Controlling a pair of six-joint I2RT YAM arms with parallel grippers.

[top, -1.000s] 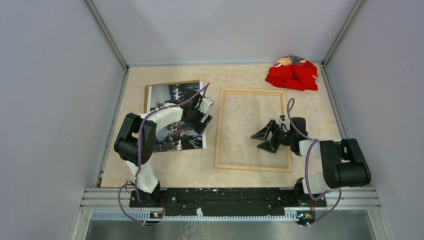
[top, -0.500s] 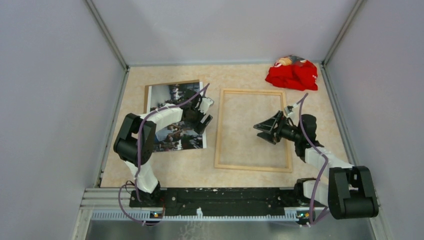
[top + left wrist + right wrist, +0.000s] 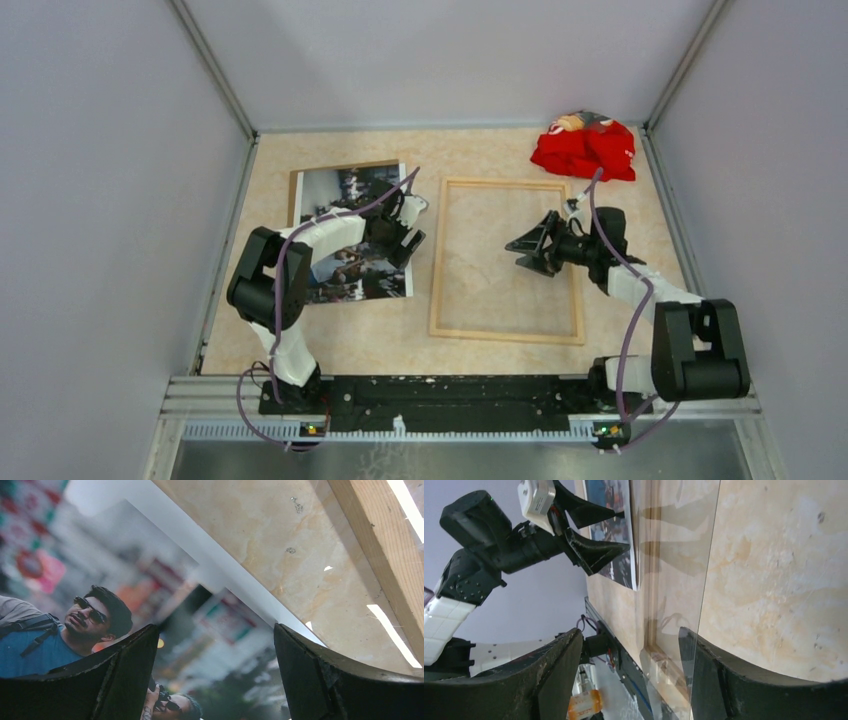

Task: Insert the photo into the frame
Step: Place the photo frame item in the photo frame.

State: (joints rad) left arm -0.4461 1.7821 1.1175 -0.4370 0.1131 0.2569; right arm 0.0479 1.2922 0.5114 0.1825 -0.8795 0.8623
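The photo [image 3: 345, 270], a crowd print, lies face up at the left on a brown backing board [image 3: 345, 167]. My left gripper [image 3: 408, 236] is open, low over the photo's right edge. In the left wrist view it [image 3: 215, 630] straddles the print [image 3: 100, 615], with the frame's wooden rail [image 3: 380, 545] at the right. The frame [image 3: 437, 260] lies flat in the middle. My right gripper [image 3: 530, 250] is open above its inside, turned sideways. In the right wrist view [image 3: 630, 632] the clear pane's [image 3: 674, 580] edge crosses one fingertip [image 3: 691, 645]; nothing is clamped.
A crumpled red cloth [image 3: 585, 148] lies at the far right corner. Grey walls close in the table on the left, back and right. The metal base rail [image 3: 450, 395] runs along the near edge. The left gripper [image 3: 624, 530] shows in the right wrist view.
My right gripper has risen and moved a little toward the far side. The left arm, photo and frame have not moved.
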